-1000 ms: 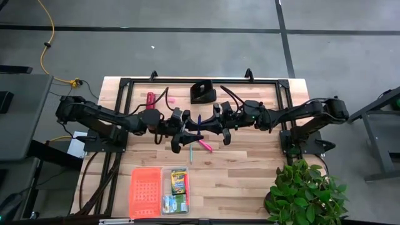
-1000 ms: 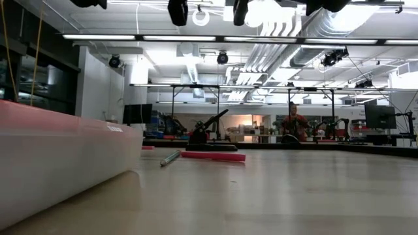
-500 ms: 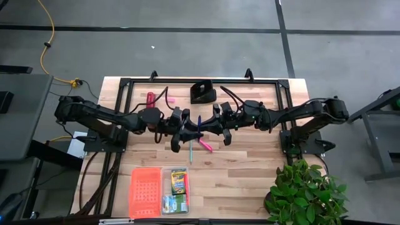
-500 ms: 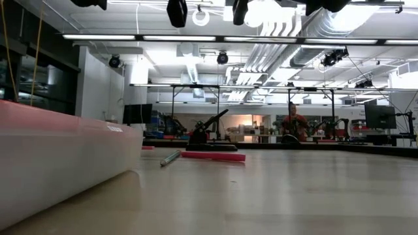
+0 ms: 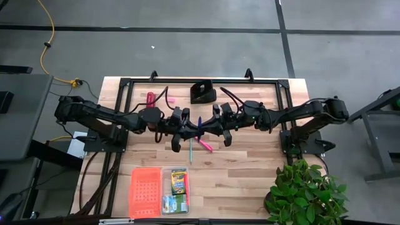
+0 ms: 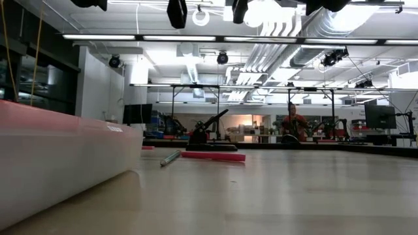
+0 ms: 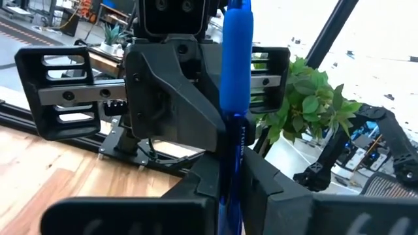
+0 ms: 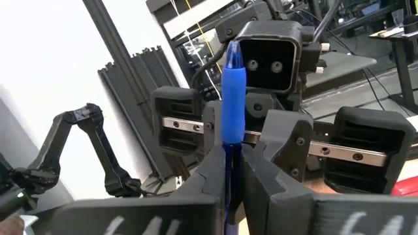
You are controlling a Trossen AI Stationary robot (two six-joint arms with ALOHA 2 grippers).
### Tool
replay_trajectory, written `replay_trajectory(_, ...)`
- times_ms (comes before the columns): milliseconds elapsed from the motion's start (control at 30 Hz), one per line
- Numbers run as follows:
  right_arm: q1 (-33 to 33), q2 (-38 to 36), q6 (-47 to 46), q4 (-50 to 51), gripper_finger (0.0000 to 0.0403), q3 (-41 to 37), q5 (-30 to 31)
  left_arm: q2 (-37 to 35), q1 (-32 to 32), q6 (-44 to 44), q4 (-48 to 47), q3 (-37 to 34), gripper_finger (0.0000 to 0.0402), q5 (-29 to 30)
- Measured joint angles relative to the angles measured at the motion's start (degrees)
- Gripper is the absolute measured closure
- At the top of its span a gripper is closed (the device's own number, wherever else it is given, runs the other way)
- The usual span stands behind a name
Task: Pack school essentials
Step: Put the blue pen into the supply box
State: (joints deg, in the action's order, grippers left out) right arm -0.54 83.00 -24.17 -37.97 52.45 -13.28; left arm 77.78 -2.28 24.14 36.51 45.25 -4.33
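At the bench's near edge sits a clear tray [image 5: 174, 206] beside an orange lid [image 5: 144, 191]. In the tray lie the crayon box [image 5: 179, 182] and, nearer the edge, the small box [image 5: 172, 202], touching each other.

Farther in, near the middle of the bench [image 5: 250, 175], a green pen [image 5: 190, 152] and a pink pen [image 5: 205, 145] lie on the wood just beside each other, below the two grippers.

Above them the arms meet over the bench's middle. The left gripper [image 5: 189, 130] and the right gripper [image 5: 211, 129] face each other, and both are clamped on the same blue pen [image 5: 199, 123]. The left wrist view shows the blue pen [image 7: 234, 98] standing upright, pinched between that arm's fingers [image 7: 202, 176], with the other gripper's body close behind it. The right wrist view shows the same from the other side: the blue pen [image 8: 232, 111] upright between its fingers [image 8: 261, 179], the left gripper right behind.

Toward the far edge, a red bar [image 5: 150, 99] lies near the far left corner, with the tiny eraser [image 5: 172, 100] near it. A black block [image 5: 203, 92] stands at the middle of the far edge.

In the low view the tray's wall [image 6: 59, 163] fills the near left, and a pen [image 6: 170, 157] and a red strip [image 6: 213, 155] lie farther across the wood; both grippers hang above it.

A potted plant [image 5: 306, 194] stands off the near right corner.
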Motion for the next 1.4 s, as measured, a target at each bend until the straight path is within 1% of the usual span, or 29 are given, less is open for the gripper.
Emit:
replay_trajectory(133,0.0,0.0,-1.3,0.8,0.0368,0.0,0.2,0.0,-0.1,-0.8,-1.2,0.0,0.0381,0.0)
replay_trajectory(200,0.3,-0.5,-1.3,2.7,0.0350,0.0,0.3,-0.6,-0.7,-1.7,-3.5,0.0,0.0377,-0.1)
replay_trajectory(300,1.1,-2.9,-1.0,8.2,0.0313,0.0,1.1,-3.7,-1.9,-3.5,-9.5,0.0,0.0379,0.1)
replay_trajectory(400,2.1,-6.4,1.2,16.0,0.0273,0.0,2.2,-8.9,-3.5,-6.0,-19.5,0.0,0.0384,1.1)
replay_trajectory(533,3.6,-12.3,2.6,25.9,0.0228,0.0,4.0,-17.4,-4.3,-7.8,-31.6,0.0,0.0383,6.1)
replay_trajectory(633,4.7,-15.9,2.2,32.5,0.0209,0.0,5.2,-23.1,-3.6,-6.8,-37.7,0.0,0.0382,10.6)
replay_trajectory(700,4.8,-18.0,2.4,36.1,0.0203,0.0,7.3,-25.8,-2.2,-4.9,-40.0,-0.4,0.0383,13.9)
replay_trajectory(800,4.6,-20.0,3.7,38.5,0.0203,-0.8,11.0,-28.8,1.4,-1.9,-39.9,-2.1,0.0383,18.8)
replay_trajectory(900,3.3,-21.2,3.0,35.4,0.0206,-4.2,13.7,-29.7,6.3,1.0,-38.0,-4.8,0.0383,24.5)
replay_trajectory(967,2.2,-21.4,1.3,29.6,0.0209,-8.1,14.8,-29.6,9.7,2.6,-34.8,-7.3,0.0383,28.4)
replay_trajectory(1100,0.0,-20.5,-2.7,12.5,0.0212,-16.2,15.8,-28.7,15.6,2.8,-21.3,-13.4,0.0383,34.2)
replay_trajectory(1167,-0.9,-19.8,-3.2,6.7,0.0213,-18.7,16.1,-28.0,17.7,1.2,-15.8,-16.0,0.0383,36.3)
replay_trajectory(1233,-1.6,-19.4,-2.2,4.2,0.0213,-19.7,16.2,-27.8,19.0,0.0,-12.2,-17.5,0.0383,38.1)
replay_trajectory(1400,-2.3,-19.3,3.0,4.1,0.0213,-19.2,16.2,-27.9,19.5,-2.6,-12.1,-18.0,0.0383,40.3)
